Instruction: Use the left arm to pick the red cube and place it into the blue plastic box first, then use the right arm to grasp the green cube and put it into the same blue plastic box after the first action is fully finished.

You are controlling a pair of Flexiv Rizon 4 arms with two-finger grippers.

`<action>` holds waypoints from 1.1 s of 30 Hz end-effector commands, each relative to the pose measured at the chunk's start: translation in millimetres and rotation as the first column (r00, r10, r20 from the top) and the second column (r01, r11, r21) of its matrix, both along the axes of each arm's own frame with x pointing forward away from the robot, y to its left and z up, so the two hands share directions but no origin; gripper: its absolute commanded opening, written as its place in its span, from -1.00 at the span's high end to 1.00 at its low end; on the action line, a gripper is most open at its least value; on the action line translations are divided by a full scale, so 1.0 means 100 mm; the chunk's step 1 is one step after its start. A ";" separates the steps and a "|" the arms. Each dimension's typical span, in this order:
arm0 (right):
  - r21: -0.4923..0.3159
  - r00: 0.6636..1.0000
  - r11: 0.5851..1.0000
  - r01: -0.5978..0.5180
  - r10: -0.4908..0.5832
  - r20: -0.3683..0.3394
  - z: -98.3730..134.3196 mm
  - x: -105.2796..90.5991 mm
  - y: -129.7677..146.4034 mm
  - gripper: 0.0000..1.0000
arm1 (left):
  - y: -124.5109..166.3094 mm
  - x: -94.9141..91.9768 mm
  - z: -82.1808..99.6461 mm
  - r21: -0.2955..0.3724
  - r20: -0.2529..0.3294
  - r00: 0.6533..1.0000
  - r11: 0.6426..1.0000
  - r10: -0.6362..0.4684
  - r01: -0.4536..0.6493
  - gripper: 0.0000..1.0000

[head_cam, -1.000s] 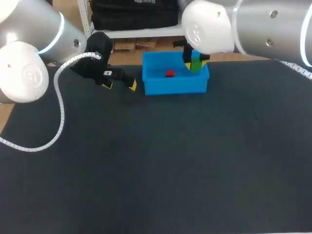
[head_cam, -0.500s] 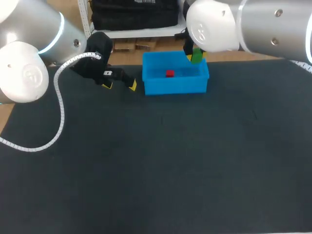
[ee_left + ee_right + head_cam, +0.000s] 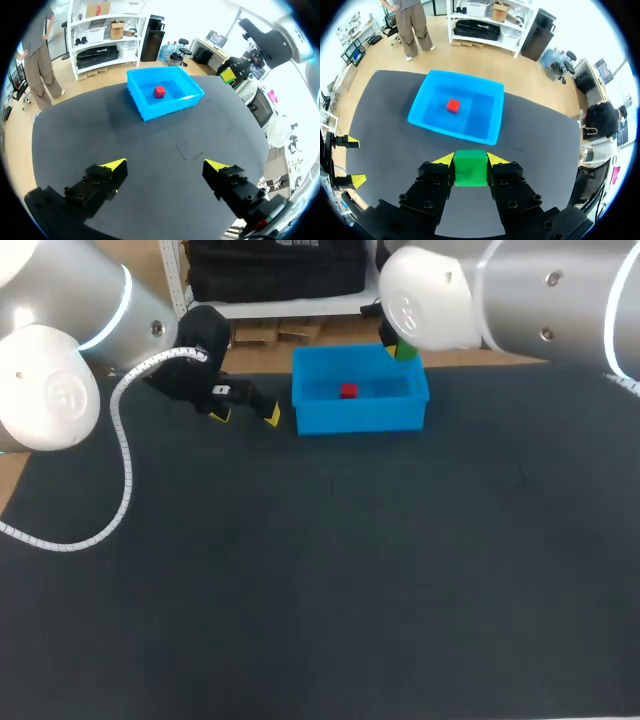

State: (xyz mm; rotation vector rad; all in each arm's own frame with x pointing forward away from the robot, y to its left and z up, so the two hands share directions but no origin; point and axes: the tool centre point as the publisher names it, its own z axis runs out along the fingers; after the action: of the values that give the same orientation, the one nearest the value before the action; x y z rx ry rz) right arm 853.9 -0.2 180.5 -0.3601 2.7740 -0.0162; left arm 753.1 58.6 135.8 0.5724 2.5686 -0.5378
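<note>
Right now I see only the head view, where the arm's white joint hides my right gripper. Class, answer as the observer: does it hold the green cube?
Observer: Yes. In the right wrist view the right gripper is shut on the green cube, with one yellow-tipped finger against each side.
Operator: Is the cube over the box?
Observer: It seems not. In that view the blue plastic box lies ahead of the fingers, and the dark table shows beside them.
</note>
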 end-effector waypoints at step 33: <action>0.015 0.998 0.999 -0.044 0.043 0.046 -0.02 0.85 -0.01 1.00 | 0.01 0.00 -0.01 -0.005 0.002 1.000 1.000 -0.004 0.004 -1.00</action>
State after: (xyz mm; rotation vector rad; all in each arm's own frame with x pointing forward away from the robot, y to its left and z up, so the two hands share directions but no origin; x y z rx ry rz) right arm 927.9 -2.5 179.7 -0.4063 2.7060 0.0037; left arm 753.1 58.6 135.8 0.5724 2.5686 -0.5378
